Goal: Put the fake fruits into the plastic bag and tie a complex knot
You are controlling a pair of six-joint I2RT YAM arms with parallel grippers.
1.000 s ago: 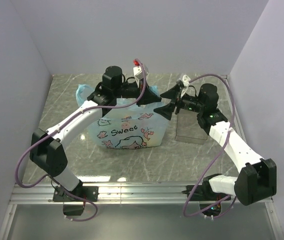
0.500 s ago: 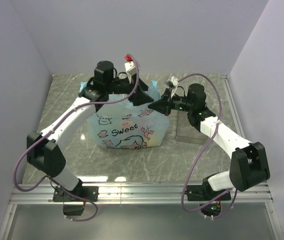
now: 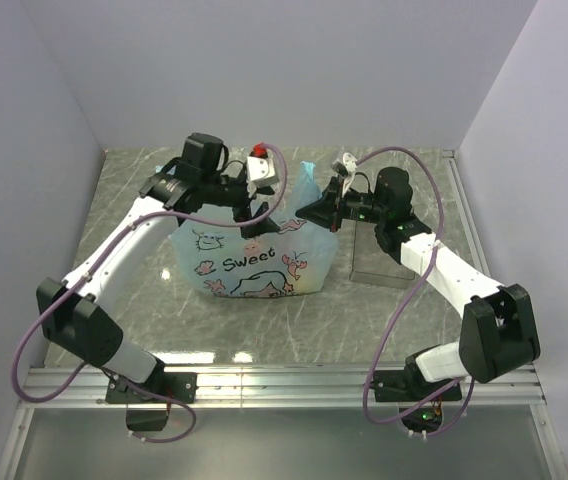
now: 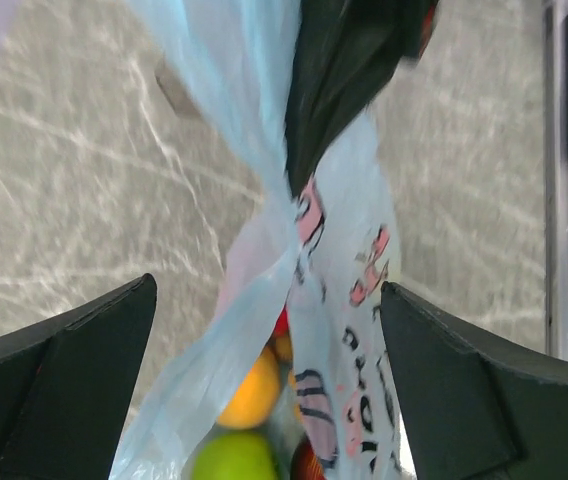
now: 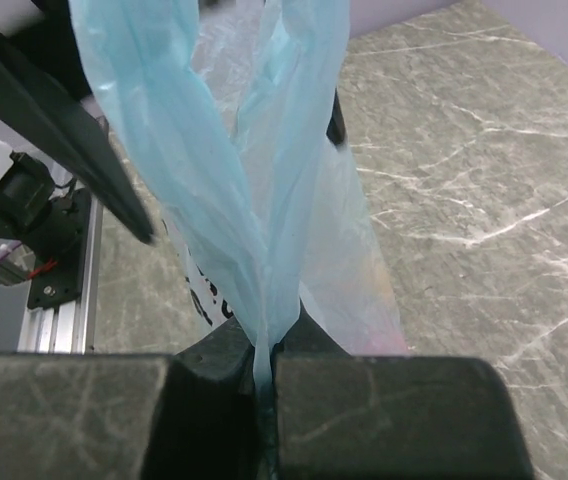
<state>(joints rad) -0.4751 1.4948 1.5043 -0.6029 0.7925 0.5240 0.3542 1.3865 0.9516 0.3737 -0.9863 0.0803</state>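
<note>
The plastic bag (image 3: 249, 265), light blue with a pink and dark cartoon print, stands mid-table. Its top is gathered into a strip (image 5: 264, 200) that rises from between the shut fingers of my right gripper (image 5: 264, 352), also seen at the bag's upper right (image 3: 320, 212). My left gripper (image 4: 267, 290) is open wide, one finger on each side of the bag's neck, gripping nothing; from above it hangs over the bag's top (image 3: 257, 212). Through the plastic show the fake fruits: a yellow-orange one (image 4: 252, 392), a green apple (image 4: 232, 458) and a red one (image 4: 304, 464).
A clear rectangular tray (image 3: 379, 262) sits right of the bag, under the right arm. White walls close in the grey marbled table (image 3: 134, 230) on the left, back and right. An aluminium rail (image 3: 284, 385) runs along the near edge.
My right gripper moved left to the bag's top and shut on it. My left gripper opened, let go of the bag, and its arm swung left.
</note>
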